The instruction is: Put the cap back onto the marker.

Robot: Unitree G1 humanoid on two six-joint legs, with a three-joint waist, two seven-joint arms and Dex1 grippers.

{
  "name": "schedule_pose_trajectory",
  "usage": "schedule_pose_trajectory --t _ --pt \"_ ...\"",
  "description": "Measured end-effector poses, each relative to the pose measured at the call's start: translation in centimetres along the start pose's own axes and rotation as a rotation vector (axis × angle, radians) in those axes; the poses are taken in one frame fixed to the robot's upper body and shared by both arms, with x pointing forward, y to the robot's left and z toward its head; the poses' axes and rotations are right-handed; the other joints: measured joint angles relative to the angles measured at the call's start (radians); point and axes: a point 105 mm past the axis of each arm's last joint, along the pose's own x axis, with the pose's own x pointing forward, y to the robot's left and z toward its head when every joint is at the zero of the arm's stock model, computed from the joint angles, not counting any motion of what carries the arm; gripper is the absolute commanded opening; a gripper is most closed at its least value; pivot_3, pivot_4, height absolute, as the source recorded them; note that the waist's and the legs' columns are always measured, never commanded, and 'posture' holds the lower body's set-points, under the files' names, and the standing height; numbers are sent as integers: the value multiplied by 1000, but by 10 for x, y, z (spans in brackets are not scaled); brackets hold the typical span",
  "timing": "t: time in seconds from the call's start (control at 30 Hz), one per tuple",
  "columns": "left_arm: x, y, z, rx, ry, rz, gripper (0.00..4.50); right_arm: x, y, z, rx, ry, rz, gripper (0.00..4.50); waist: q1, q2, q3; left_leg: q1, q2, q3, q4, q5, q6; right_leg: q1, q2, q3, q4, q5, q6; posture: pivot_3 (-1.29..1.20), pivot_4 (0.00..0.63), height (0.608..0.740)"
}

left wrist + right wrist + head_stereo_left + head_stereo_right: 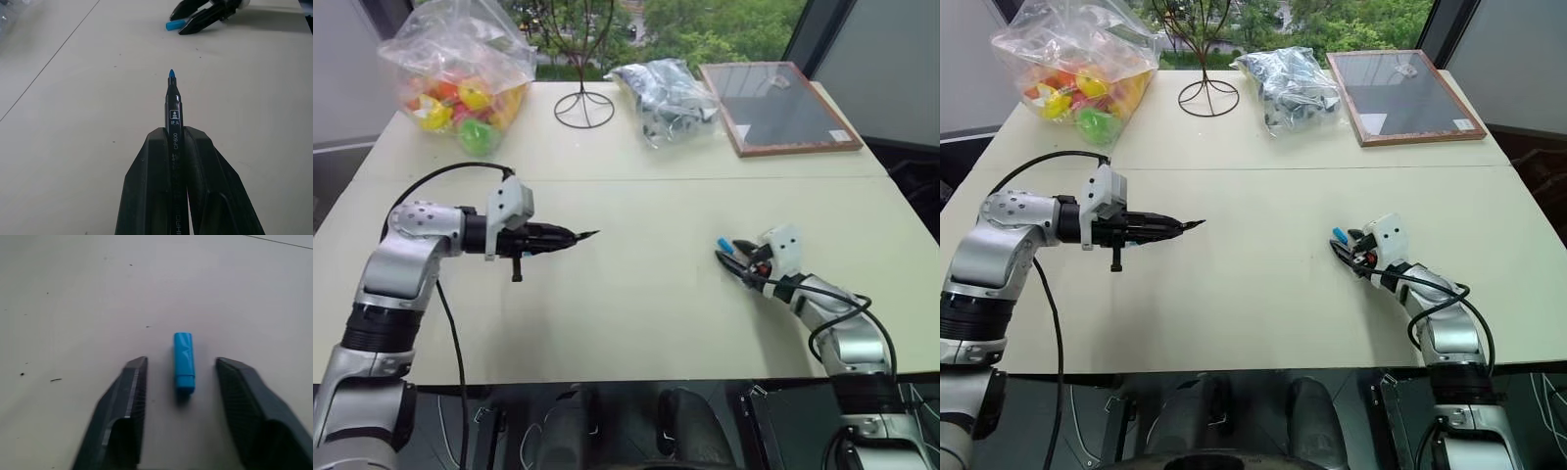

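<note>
- Right gripper (181, 382) low over the worktop (636, 323) toward its right edge, fingers (124, 401) apart, one on each side of the cap (184, 361).
- Cap lies flat on the worktop between those fingers, touching neither.
- Left gripper (175, 142) off the surface on the left side, fingers clamped on the marker (173, 110).
- Marker roughly level, uncapped blue tip sticking out past the fingertips, aimed across at the right gripper; tip and cap well apart.
- Far edge, left corner: clear bag of colourful toys (460, 78).
- Beside it, a black wire stand (584, 98).
- Then a clear bag of dark parts (666, 98).
- Far right corner: wood-framed dark board (778, 106) lying flat.
</note>
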Motion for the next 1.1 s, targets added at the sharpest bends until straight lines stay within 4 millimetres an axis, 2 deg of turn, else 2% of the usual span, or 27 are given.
schedule_pose_trajectory --t 0.03,0.07,0.5,0.63,0.7,0.77,0.83,0.9,1.1 --pt "0 0 0 0 0 1 0 0 1 0 -5 0 3 349 1 0 0 0 0 0 0 0 0 0 0 0 0 0 0 0 150 740" --pt "0 0 0 0 0 1 0 0 1 0 -9 0 3 25 1 0 0 0 0 0 0 0 0 0 0 0 0 0 0 0 150 740" --pt "0 3 2 2 -4 11 0 0 0 1 -32 9 3 25 1 0 0 0 0 0 0 0 0 0 0 0 0 0 0 0 150 740" --pt "-1 5 0 -4 -4 13 0 -3 -3 5 -85 41 29 25 0 0 0 0 0 0 0 0 0 0 0 0 0 0 0 0 150 740" --pt "-3 10 2 7 -9 19 0 -3 -7 15 -129 56 64 25 0 0 0 0 0 0 0 -1 1 0 0 0 0 0 0 0 150 740" --pt "-3 16 11 60 -15 26 0 -7 -9 34 -213 65 130 25 0 1 1 0 0 0 0 -1 1 0 0 0 0 0 0 0 150 740" --pt "-1 22 22 127 -24 35 0 -12 -5 58 -320 67 219 25 2 1 1 0 0 0 0 -1 2 0 0 0 0 0 0 0 150 740" --pt "2 26 30 176 -29 28 0 -16 -1 72 -391 76 293 25 2 1 1 0 0 0 0 -1 2 0 0 0 -1 0 0 0 150 740" --pt "15 20 38 258 -7 -93 0 -11 10 107 -525 57 430 25 -1 1 1 0 0 1 0 0 0 -1 0 0 0 0 0 0 150 740"
